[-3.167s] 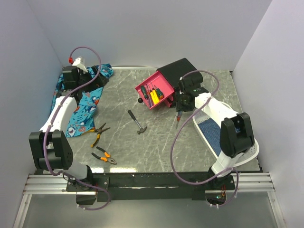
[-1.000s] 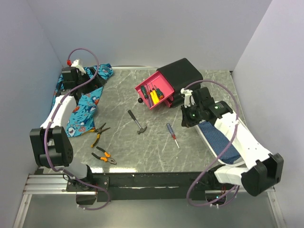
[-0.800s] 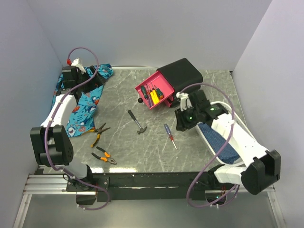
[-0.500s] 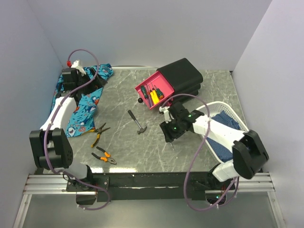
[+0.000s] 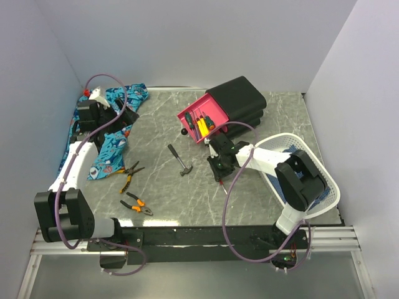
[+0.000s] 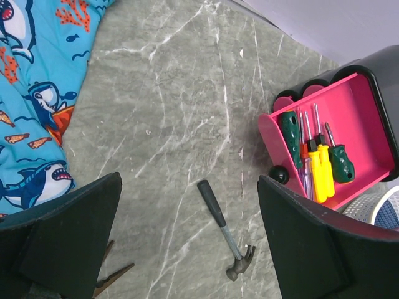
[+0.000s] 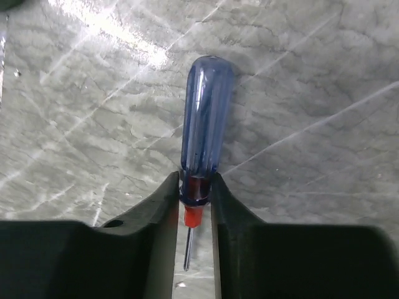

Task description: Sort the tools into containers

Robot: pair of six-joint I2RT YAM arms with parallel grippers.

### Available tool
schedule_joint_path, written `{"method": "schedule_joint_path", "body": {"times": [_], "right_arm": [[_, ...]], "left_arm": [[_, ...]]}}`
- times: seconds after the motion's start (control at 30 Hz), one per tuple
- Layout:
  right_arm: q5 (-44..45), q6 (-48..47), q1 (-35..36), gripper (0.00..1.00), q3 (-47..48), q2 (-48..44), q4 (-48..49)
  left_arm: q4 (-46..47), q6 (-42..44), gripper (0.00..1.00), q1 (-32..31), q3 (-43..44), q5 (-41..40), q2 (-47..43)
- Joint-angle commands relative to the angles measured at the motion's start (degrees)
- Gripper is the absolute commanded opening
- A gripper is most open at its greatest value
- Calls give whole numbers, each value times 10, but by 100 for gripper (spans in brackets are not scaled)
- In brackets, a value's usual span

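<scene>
My right gripper (image 5: 218,169) is low over the table in front of the drawer. It is shut on a screwdriver (image 7: 204,118) with a blue handle and red collar, and the pads (image 7: 168,199) clamp the collar end. The shaft tip (image 5: 222,184) sticks out toward the near edge. The open pink drawer (image 5: 193,107) of the black cabinet (image 5: 240,96) holds green and yellow screwdrivers (image 6: 319,168). A black-handled hammer (image 5: 179,159) lies mid-table and also shows in the left wrist view (image 6: 224,230). Two orange-handled pliers (image 5: 129,174) (image 5: 137,204) lie near left. My left gripper (image 5: 124,116) is open, empty and raised over the shark cloth.
The shark-patterned blue cloth (image 5: 103,134) covers the far left corner. A white basket (image 5: 324,187) holding blue fabric sits at the right edge, under my right arm. The drawer's black knob (image 5: 184,132) points toward the hammer.
The screwdriver lay loose on the table a second ago. My right arm moved toward the near edge and a little left, came down and shut on it. My left arm shifted slightly.
</scene>
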Motion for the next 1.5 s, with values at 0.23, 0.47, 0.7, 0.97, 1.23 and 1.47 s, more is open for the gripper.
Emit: {"method": "schedule_joint_path", "body": {"times": [0.23,0.47,0.7,0.97,1.23,1.47], "right_arm": [[-142,-257,8,0,29,-201,-115],[-194,-304,-58,0,155,-201,2],[17,-164,-59,0,407,4,26],[112,-183,-58,0,462,97,58],[158,-212,-58,0,443,122,85],[182,-219,-58,0,419,129,92]], "left_arm": [[60,-21,97,8,-11,11,-19],[9,23,97,7,40,-9,52],[4,21,97,-3,25,-9,62],[26,13,97,-5,-25,0,11],[43,-6,97,-6,-34,16,3],[40,-10,97,-7,-33,24,13]]}}
